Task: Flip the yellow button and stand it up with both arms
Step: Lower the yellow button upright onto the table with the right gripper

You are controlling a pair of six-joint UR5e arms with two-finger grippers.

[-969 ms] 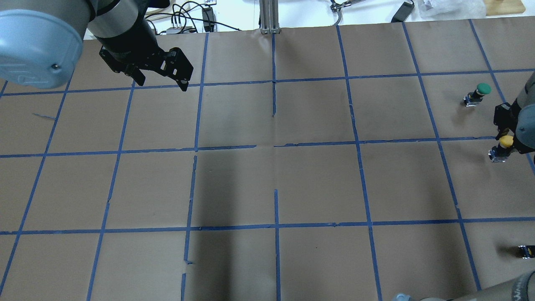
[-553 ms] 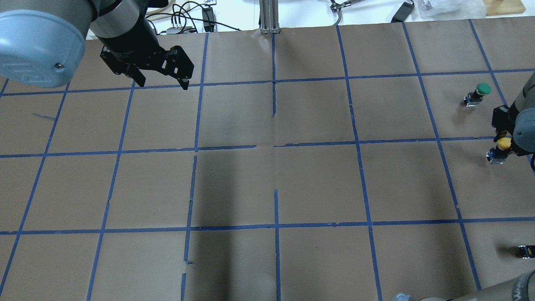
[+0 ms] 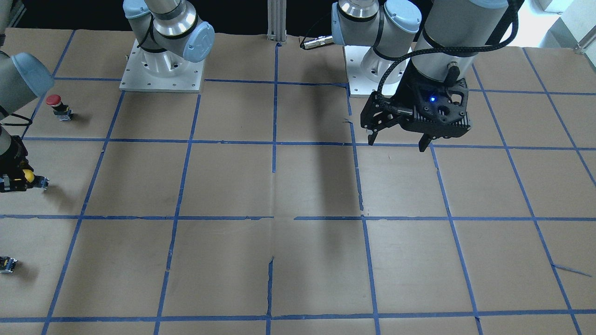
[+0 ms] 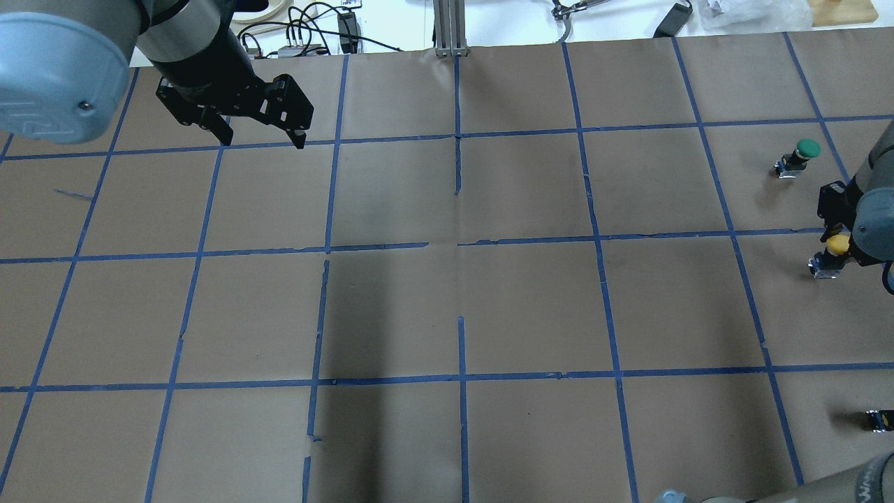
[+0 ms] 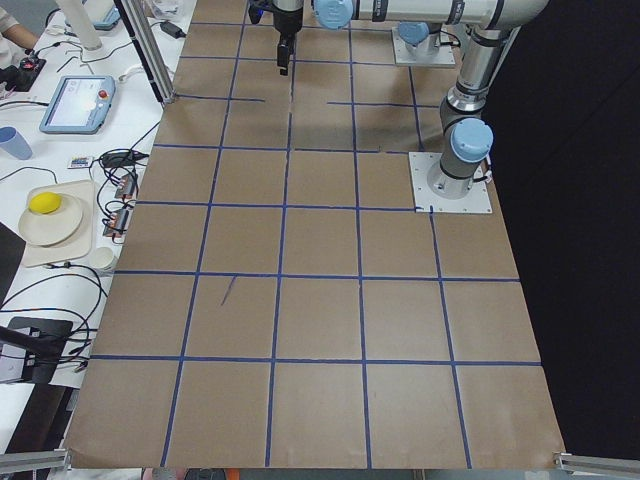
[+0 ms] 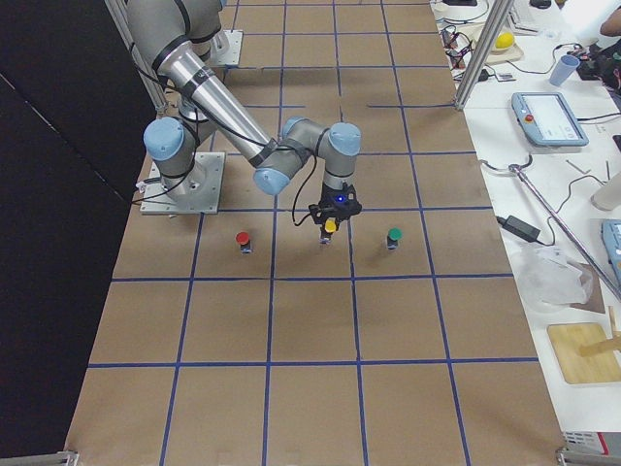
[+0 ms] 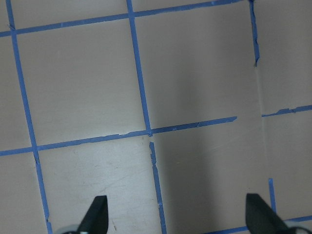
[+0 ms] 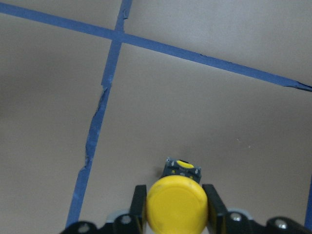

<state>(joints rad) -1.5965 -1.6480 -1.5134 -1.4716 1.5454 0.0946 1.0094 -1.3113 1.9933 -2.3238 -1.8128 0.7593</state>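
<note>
The yellow button (image 8: 176, 210) has a round yellow cap and a black-grey body (image 8: 182, 169) that points down at the brown paper. My right gripper (image 8: 176, 214) is shut on the cap, with one finger (image 8: 139, 202) on each side. It shows at the right edge of the overhead view (image 4: 835, 236) with the button (image 4: 831, 250) below it, and at the left edge of the front view (image 3: 18, 180). My left gripper (image 4: 262, 141) is open and empty far away at the back left, also seen in the front view (image 3: 397, 145) and its wrist view (image 7: 178, 214).
A green-capped button (image 4: 803, 154) stands behind the yellow one. A red-capped button (image 3: 56, 104) stands nearer the robot's base. The red-capped button's body shows at the right edge of the overhead view. The table is brown paper with a blue tape grid (image 4: 461, 244).
My right gripper has moved the yellow button slightly left and toward the robot. My left gripper has shifted a little left and back, still open.
</note>
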